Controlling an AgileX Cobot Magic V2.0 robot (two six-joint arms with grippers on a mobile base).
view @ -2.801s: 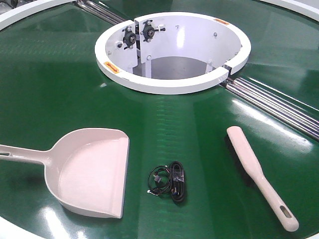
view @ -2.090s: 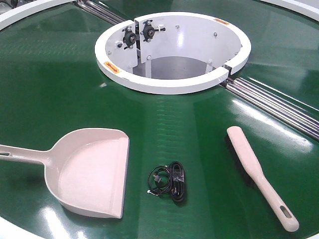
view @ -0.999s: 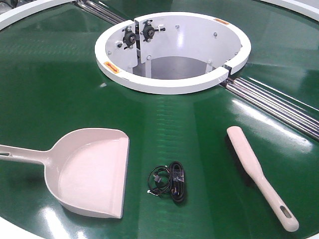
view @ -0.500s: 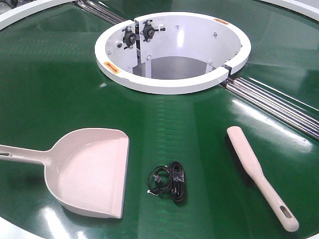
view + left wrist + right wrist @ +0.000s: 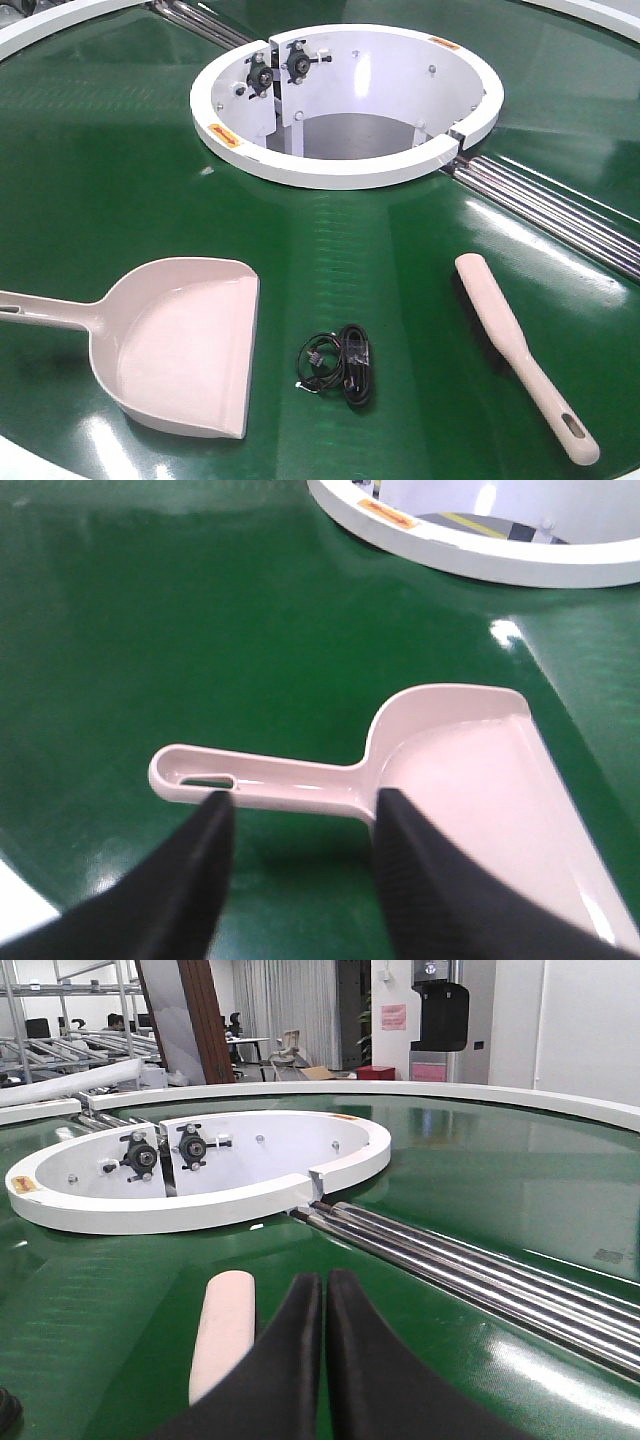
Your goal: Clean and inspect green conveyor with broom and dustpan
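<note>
I saw the glossy green conveyor [image 5: 100,170] curving around its white hub [image 5: 340,172]. The beige dustpan [image 5: 185,345] lay flat at near left, handle pointing left. The narrow beige broom [image 5: 500,325] lay bristles-down at near right, handle nearest me.

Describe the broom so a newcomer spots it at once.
From the white ring-shaped hub of the green conveyor, come toward the near right, past the steel roller seam. The broom lies flat there: narrow, beige, dark bristles beneath, slotted handle end, unlike the wide beige dustpan at left or the black cable bundle between them.
</note>
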